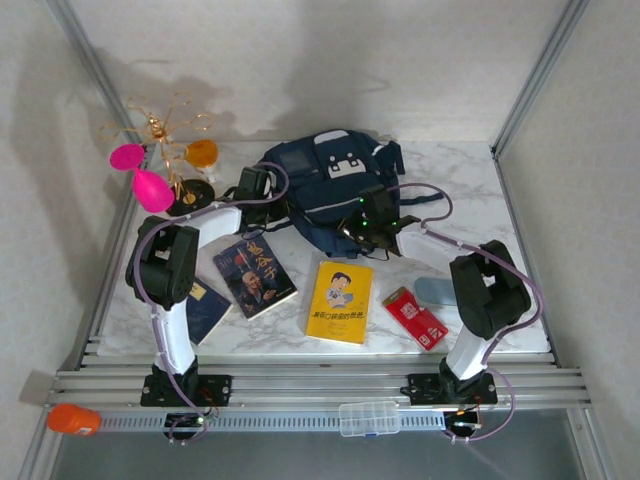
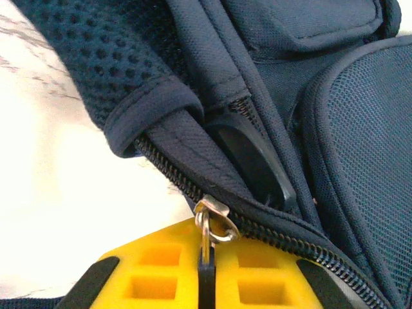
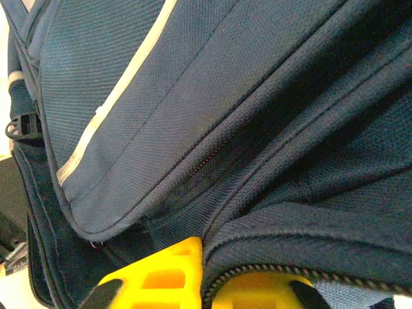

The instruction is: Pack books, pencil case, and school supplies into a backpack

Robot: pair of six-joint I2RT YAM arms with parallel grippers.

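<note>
We see the backpack (image 1: 330, 190) lying at the table's far middle, dark navy with white trim stripes and white front patches, front up. Its metal zipper pull (image 2: 212, 222) sits on meshed teeth. The yellow book (image 1: 339, 302) lies flat, cover up, nearer than the backpack. The navy book (image 1: 255, 276), with a portrait cover, lies flat and angled to its left, apart.

Bare worktop (image 1: 468, 182) right of the backpack (image 1: 330, 180) gives me passage; the ornament stand (image 1: 190, 197) blocks its left side.
</note>
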